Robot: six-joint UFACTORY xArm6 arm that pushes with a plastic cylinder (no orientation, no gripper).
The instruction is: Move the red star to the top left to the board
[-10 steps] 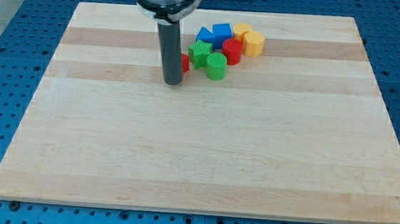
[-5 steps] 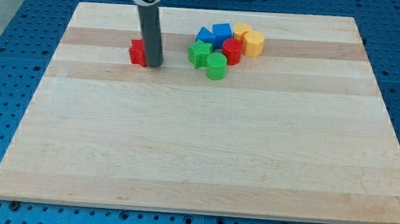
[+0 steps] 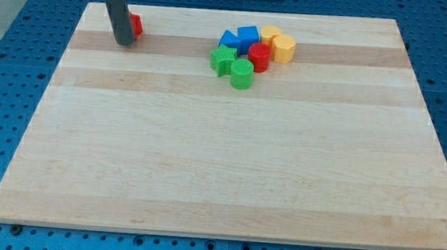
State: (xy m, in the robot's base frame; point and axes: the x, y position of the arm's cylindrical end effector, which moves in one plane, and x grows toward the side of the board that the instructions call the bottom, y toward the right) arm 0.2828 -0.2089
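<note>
my tip (image 3: 124,42) touching red star (image 3: 135,26), hiding its left | no pincer, rod only | cluster (image 3: 249,51) well right of star

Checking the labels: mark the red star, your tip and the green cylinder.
red star (image 3: 136,26), camera view, its visible right part beside the rod.
my tip (image 3: 124,42), camera view, the rod's very end.
green cylinder (image 3: 242,73), camera view, its middle.

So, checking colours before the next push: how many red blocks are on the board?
2. A red block sits top left, partly hidden behind my tip; a red cylinder stands in the cluster at the view's top centre.
</note>
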